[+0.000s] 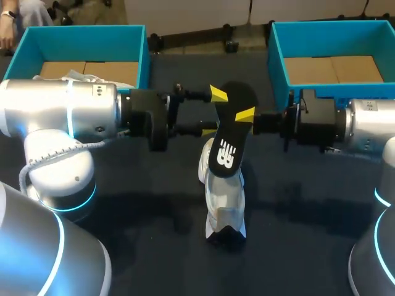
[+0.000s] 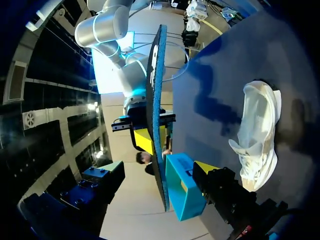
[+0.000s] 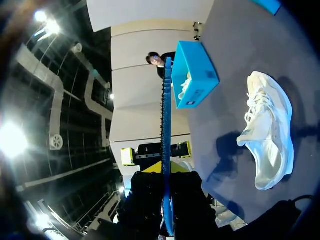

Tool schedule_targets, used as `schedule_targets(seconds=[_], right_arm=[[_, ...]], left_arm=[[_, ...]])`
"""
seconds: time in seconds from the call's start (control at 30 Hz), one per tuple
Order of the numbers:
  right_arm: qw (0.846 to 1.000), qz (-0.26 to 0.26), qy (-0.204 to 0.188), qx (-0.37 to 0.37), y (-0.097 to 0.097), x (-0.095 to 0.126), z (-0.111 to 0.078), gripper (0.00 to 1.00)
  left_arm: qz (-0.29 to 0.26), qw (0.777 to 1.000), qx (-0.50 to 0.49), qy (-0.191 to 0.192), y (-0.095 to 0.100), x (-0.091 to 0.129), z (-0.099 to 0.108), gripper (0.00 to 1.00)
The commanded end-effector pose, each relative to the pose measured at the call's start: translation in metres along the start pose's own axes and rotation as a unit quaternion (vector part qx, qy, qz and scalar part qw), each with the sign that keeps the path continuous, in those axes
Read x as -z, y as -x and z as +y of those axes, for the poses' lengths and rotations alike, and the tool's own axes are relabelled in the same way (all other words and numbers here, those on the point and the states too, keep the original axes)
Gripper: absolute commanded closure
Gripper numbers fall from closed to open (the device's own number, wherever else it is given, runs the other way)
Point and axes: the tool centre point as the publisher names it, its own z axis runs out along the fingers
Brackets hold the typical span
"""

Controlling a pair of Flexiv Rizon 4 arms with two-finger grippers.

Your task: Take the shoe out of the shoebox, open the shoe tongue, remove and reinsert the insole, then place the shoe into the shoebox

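Head view: both arms meet over the middle of the dark bench (image 1: 154, 203), the left from one side and the right from the other. The black insole (image 1: 229, 148) is held up in the air between them. The right gripper (image 1: 247, 117) is clamped on it, one yellow tip across the face that shows and the other finger hidden behind. The left gripper (image 1: 213, 113) stands wide, its two yellow tips well apart at the insole's edge.

In the right wrist view the insole runs edge-on straight out from between that gripper's fingers, and the other gripper's yellow tips sit to either side of it without touching. The left wrist view shows the same gap on both sides.

The white shoe (image 1: 223, 203) lies on the bench under the insole, out of either box and clear of both grippers. The left shoebox (image 1: 83, 34) holds another white shoe (image 1: 80, 77). The right shoebox (image 1: 333, 28) shows its brown cardboard floor.
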Motion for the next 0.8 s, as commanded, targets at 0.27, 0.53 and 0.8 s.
schedule_targets(seconds=[0.27,0.53,0.8], right_arm=[[1.0,-0.004,-0.002,0.006,0.002,-0.006,-0.001,1.0],[1.0,-0.004,-0.001,0.007,0.001,-0.005,-0.004,1.0],[1.0,-0.003,-0.005,0.008,0.0,-0.004,-0.005,1.0]], left_arm=[[-0.01,1.0,0.011,-0.001,0.007,-0.022,0.002,0.34],[-0.009,1.0,0.019,0.001,0.001,-0.024,0.006,0.56],[-0.01,1.0,0.023,0.004,-0.004,-0.026,0.009,0.63]])
